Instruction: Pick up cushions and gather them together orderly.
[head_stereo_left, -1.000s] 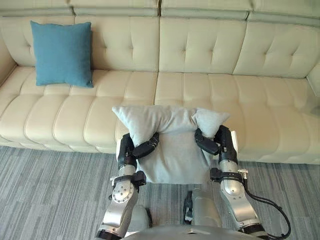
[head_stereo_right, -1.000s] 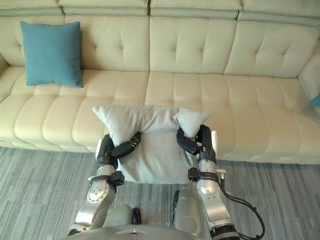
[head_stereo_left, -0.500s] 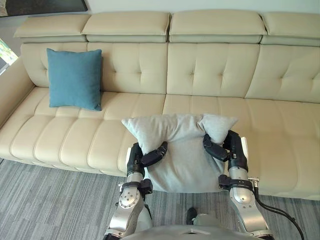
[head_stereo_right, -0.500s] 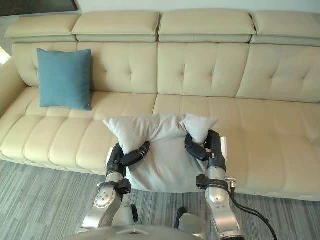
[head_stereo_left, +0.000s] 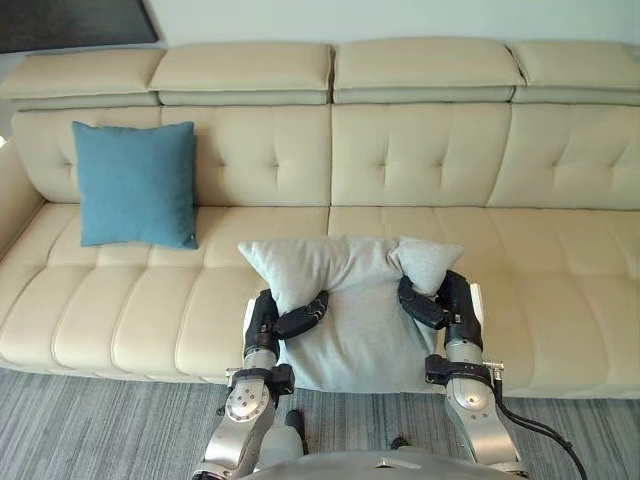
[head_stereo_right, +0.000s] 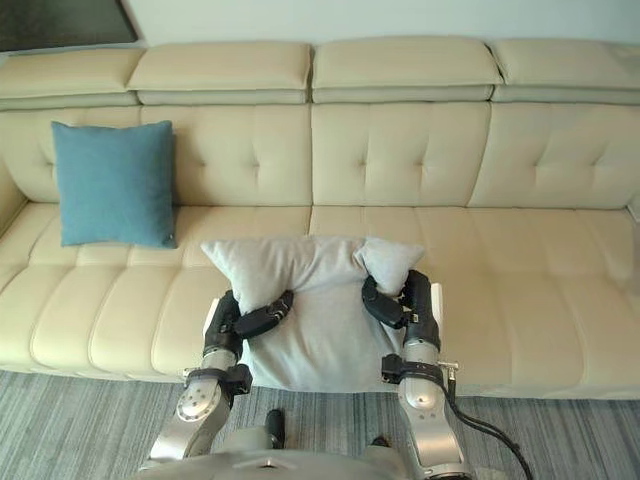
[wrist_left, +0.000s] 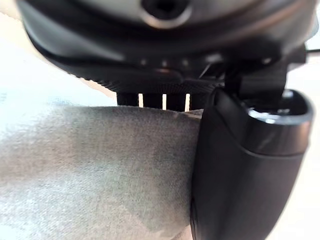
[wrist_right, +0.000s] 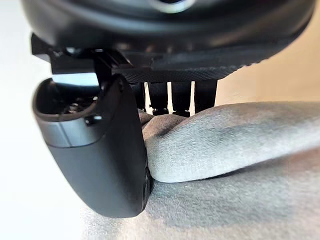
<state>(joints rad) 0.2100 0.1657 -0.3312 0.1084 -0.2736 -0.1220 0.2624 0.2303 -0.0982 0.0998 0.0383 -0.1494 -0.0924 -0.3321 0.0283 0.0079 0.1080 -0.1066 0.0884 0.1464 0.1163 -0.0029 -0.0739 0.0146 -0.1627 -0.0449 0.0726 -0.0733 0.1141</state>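
Gripping grey cushion (head_stereo_left: 356, 325) — left hand (head_stereo_left: 292, 320), right hand (head_stereo_left: 432, 304)

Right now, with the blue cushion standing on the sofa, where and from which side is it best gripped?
Probably by its two side edges near the upper corners, from the front. The blue cushion stands upright against the sofa backrest, so its back is blocked and both sides are free. Currently the left hand and right hand grip the grey cushion.
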